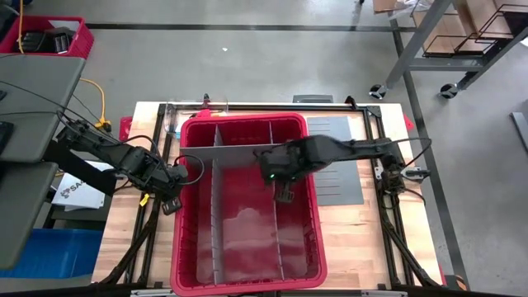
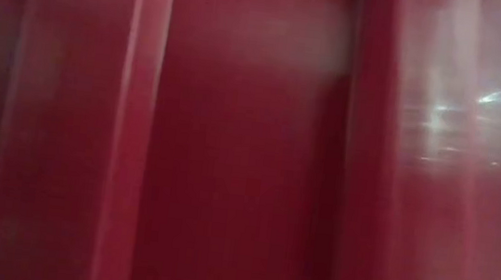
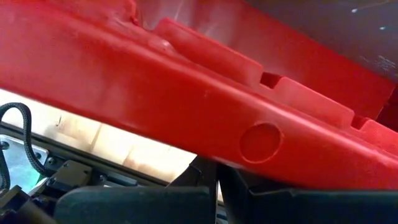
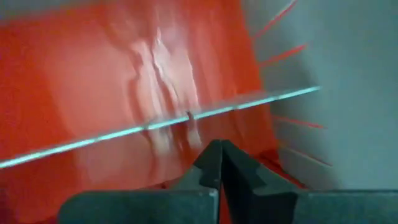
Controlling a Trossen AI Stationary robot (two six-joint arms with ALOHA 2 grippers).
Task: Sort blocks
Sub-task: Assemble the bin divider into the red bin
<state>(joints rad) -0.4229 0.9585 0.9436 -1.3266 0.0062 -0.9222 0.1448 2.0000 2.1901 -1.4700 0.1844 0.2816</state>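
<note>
No blocks showing, both grippers closed

The right gripper is hanging shut and empty over the red bin beside a grey divider; the left gripper is sitting shut outside its left rim. Neither is nearer any block.

no legible text, labels or numbers
</note>
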